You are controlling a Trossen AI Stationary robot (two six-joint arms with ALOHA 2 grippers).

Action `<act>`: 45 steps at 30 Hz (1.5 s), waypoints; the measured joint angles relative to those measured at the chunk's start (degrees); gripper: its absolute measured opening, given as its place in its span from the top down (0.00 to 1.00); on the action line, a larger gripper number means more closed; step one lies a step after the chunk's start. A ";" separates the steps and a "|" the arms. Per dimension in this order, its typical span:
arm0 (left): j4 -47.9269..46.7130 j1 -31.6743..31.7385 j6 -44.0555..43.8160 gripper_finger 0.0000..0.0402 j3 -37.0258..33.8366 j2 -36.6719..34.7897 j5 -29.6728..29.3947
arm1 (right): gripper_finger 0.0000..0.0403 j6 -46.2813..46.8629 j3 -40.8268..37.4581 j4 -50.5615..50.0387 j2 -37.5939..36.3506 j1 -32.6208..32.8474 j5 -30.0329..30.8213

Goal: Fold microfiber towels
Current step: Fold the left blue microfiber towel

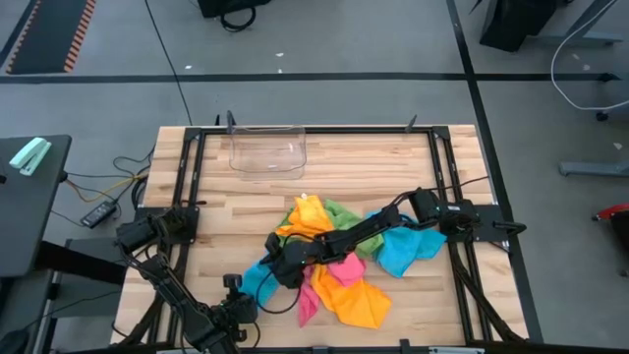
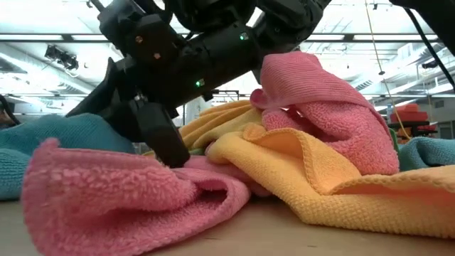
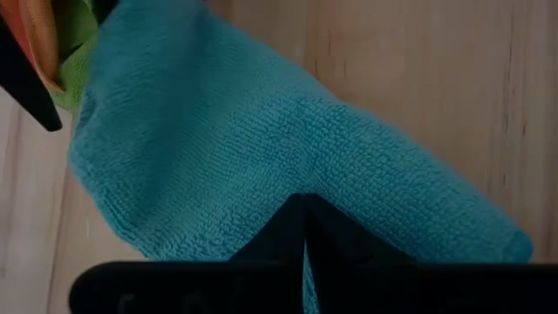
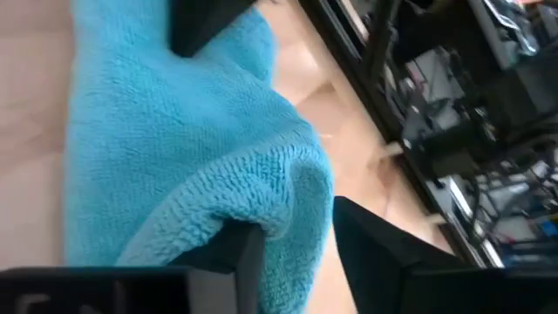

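**A:** Starting at your left, what are you holding?

**B:** My left gripper (image 1: 239, 307) sits near the table's (image 1: 393, 167) front edge, jaws pressed together, empty, just over the blue towel (image 3: 261, 166). That cloth trails from there toward the heap.

**A:** And the heap itself?

**B:** Mid-table: orange-yellow towel (image 1: 356, 300), pink towel (image 2: 128, 192), green towel (image 1: 341, 212) and a second blue towel (image 1: 405, 248), all rumpled and overlapping. The clear plastic bin (image 1: 267, 150) stands apart at the back.

**A:** Your right side?

**B:** My right gripper (image 1: 283, 267) reaches across the pile to its left edge. Its jaws straddle a fold of the blue towel, a gap still showing, not pinched tight.
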 joint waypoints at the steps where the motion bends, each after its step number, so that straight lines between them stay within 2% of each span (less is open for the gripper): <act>1: 0.02 0.00 0.00 0.96 0.00 0.00 -0.02 | 0.69 0.06 0.00 0.12 0.00 0.07 0.92; 6: 0.20 0.00 0.02 0.97 0.00 0.00 -0.02 | 0.81 1.54 0.00 1.61 0.00 0.24 6.49; 10: 0.22 0.00 0.00 0.95 0.00 0.00 -0.02 | 0.87 1.40 0.00 1.57 -0.10 0.23 11.00; 14: 0.37 -0.09 -0.02 0.94 0.00 0.00 -0.04 | 0.88 0.74 -0.02 -2.91 -2.42 0.61 13.83; 22: 0.72 -0.11 0.00 0.97 -0.02 0.00 -0.06 | 0.88 2.79 0.02 -11.77 -6.56 -0.23 14.30; 27: 0.84 -0.11 -0.02 0.95 -0.02 0.00 -0.06 | 0.88 6.86 0.02 -17.70 -6.58 -2.44 12.38; 32: 0.82 -0.11 0.04 0.93 -0.02 0.00 -0.06 | 0.88 13.18 -0.04 -21.74 -8.11 -2.88 6.07; 36: 0.59 -0.30 1.95 0.92 0.79 0.02 0.00 | 0.87 14.88 -0.02 -23.88 -11.51 -1.60 2.32; 41: -2.22 -0.69 7.45 0.95 6.29 -0.04 -0.04 | 0.73 20.18 0.07 -24.35 -13.74 -0.37 -4.92; 45: -8.68 -0.79 8.98 0.95 10.08 -0.07 0.00 | 0.61 23.43 0.06 -26.36 -13.54 0.88 -5.68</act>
